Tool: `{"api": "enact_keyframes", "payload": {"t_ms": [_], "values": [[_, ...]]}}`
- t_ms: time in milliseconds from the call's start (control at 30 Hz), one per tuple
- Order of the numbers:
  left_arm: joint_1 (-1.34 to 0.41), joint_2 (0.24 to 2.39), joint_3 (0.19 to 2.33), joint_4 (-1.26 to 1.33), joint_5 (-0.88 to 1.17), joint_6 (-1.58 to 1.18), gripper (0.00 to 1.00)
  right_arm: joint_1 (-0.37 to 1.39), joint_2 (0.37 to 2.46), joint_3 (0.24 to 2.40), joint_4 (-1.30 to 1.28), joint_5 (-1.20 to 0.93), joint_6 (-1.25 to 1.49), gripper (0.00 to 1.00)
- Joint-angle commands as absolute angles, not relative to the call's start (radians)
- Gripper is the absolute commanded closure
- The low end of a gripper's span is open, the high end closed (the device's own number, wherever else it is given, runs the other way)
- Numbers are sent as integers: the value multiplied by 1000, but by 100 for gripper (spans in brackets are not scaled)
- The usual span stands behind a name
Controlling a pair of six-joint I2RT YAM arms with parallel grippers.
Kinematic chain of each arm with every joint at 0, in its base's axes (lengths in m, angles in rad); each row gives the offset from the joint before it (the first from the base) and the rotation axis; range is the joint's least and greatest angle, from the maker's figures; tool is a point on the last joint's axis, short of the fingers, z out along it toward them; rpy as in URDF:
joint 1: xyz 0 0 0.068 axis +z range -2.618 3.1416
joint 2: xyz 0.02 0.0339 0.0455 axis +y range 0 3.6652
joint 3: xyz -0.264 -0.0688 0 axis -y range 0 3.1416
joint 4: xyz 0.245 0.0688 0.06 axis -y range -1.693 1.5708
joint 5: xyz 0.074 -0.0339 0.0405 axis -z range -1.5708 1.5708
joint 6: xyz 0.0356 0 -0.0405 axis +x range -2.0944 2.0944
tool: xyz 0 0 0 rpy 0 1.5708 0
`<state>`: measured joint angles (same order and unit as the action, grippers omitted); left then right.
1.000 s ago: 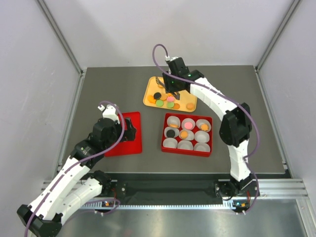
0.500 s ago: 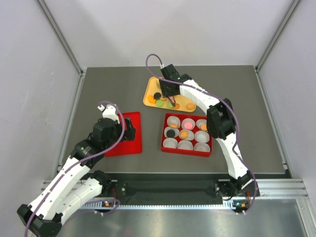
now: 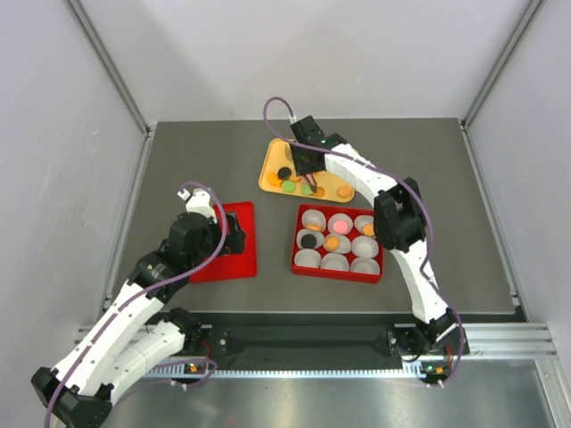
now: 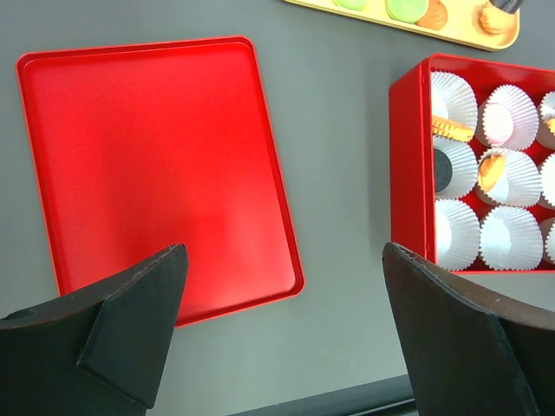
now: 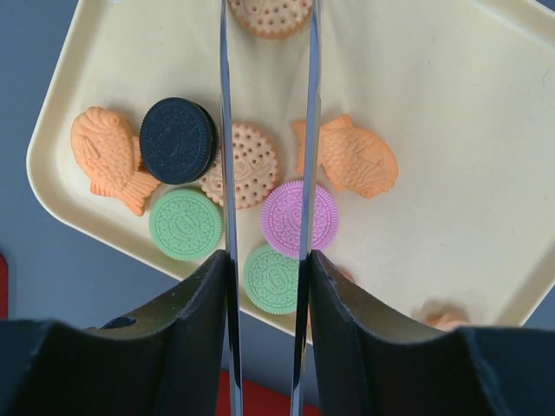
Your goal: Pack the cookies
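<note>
My right arm reaches out past the red box to the yellow tray just behind it. The elbow is folded in above the box's right-hand cups and the wrist is tipped down over the tray. My right gripper hangs low over the cookies there. Its two thin blades stand a narrow gap apart. A tan dotted cookie sits right between them at the far end, and I cannot tell whether I have it clamped. Beneath the blades lie a black cookie, two green ones and a pink one, with more cookies already in some paper cups of the box.

My left arm is bent low to the left of the box. My left gripper has its fingers spread wide and empty above the middle of the flat red tray.

A second ago my right elbow stood out to the right of the box and the wrist was higher over the yellow tray. Since then it has swung in and dropped. My left arm has barely shifted.
</note>
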<state>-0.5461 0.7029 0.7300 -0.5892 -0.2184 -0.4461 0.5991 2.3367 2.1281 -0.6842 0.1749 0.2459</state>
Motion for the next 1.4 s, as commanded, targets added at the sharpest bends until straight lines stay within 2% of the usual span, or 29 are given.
{"api": "enact_keyframes", "payload": {"t_ms": [0, 367, 567, 1000, 1367], "values": [[-549, 698, 733, -577, -227, -451, 1, 592, 2212, 2152, -658, 190, 241, 71], [-549, 695, 733, -574, -227, -451, 1, 572, 2050, 2080, -684, 186, 230, 73], [-551, 690, 733, -575, -221, -451, 1, 571, 1830, 1878, -680, 202, 221, 72], [-551, 686, 733, -572, -212, -449, 1, 572, 1224, 1266, -698, 181, 317, 72], [-551, 678, 733, -572, -207, -449, 1, 574, 888, 1011, -900, 156, 425, 71]]}}
